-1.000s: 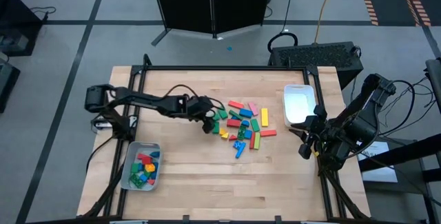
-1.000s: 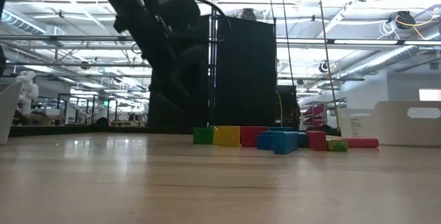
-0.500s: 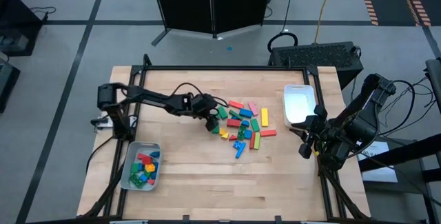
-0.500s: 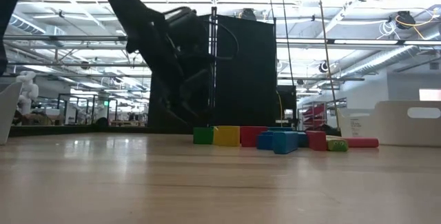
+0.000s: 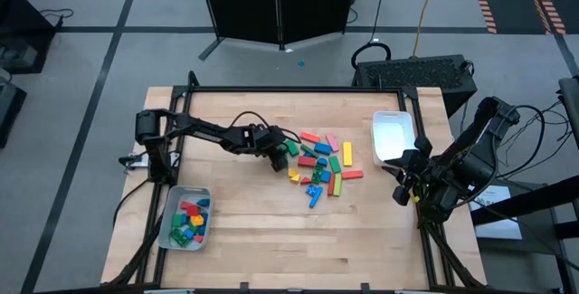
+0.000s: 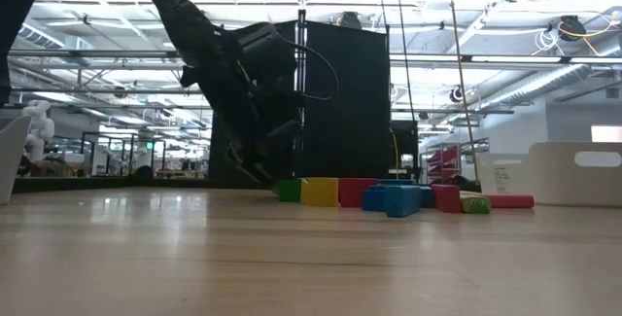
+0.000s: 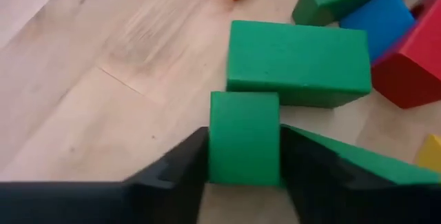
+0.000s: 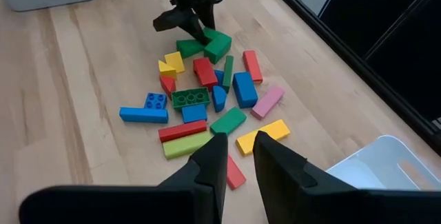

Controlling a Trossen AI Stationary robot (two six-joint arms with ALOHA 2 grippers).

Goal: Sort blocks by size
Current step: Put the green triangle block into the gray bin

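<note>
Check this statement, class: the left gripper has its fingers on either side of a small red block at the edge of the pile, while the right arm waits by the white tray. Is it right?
Not quite: the block between the left gripper's fingers is green, not red, as the left wrist view shows. The rest holds: it sits at the pile's edge, and the right gripper waits by the white tray.

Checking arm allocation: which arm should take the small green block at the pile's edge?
Left. The left gripper already straddles the small green block, fingers on both sides. The right gripper waits near the table's edge, away from the pile.
</note>
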